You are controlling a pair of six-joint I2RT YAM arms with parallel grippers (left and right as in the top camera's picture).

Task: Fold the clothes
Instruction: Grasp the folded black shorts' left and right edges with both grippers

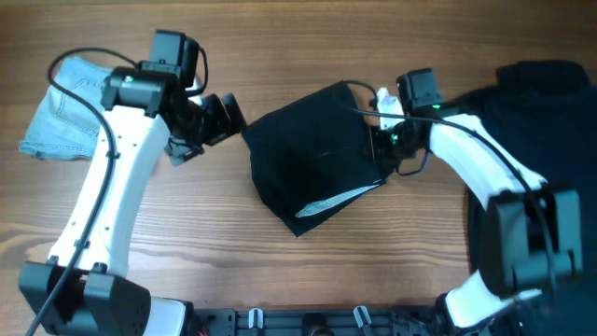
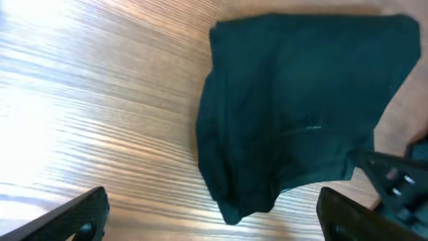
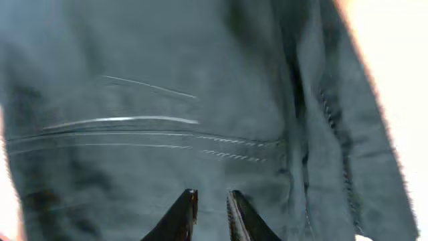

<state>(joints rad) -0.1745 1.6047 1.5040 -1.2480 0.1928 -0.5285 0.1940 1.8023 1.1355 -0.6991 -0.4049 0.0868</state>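
The wooden surface [image 1: 187, 243] carries three lots of cloth. At its right edge lies a dark heap of clothes [image 1: 541, 103], apparently awaiting their turn, partly under the right arm. At centre are the black shorts [image 1: 312, 154] – bunched into a rough, skewed block, not a clean fold, with a pale inner strip [image 1: 336, 199] showing along the lower edge. A light denim garment [image 1: 65, 112] sits at the far left corner, well apart and under the left arm.

The left hand [image 1: 215, 119] is released – fingers spread wide, holding nothing, just beside the left edge of the shorts. The right hand [image 3: 210, 211] is over their right edge, fingers drawn nearly together; whether a fold is pinched between them cannot be told. In my judgement, the fold remains unfinished.
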